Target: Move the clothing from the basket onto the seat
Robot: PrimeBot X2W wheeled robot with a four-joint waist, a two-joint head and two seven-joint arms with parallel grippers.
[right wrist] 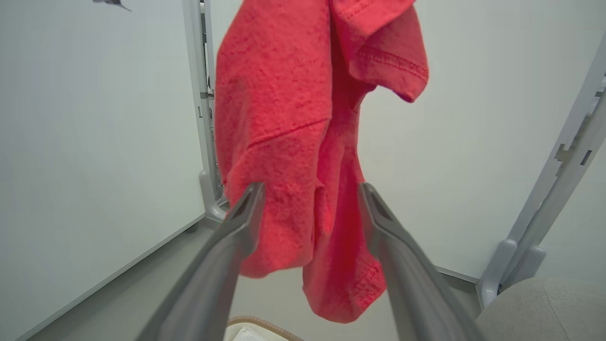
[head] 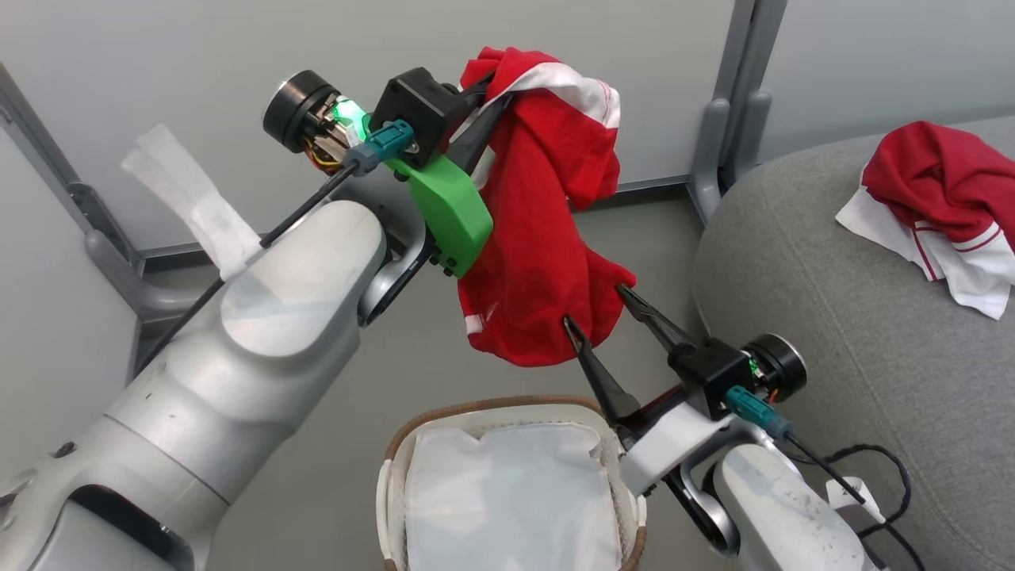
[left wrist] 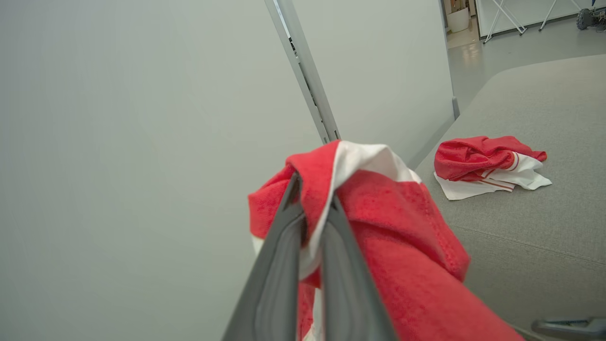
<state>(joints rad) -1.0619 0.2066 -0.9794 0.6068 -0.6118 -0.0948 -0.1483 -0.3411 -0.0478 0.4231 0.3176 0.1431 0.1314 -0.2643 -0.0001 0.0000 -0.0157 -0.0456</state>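
Head view: red garment (head: 539, 238) in left hand's (head: 485, 107) grip, above the basket (head: 492, 406).

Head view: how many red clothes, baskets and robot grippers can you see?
Red garments: 2 (hanging garment, crumpled garment on the seat)
Baskets: 1 (basket)
Grippers: 2 (left gripper, right gripper)
Total: 5

Head downward, wrists close, only left holding garment (head: 539, 238)
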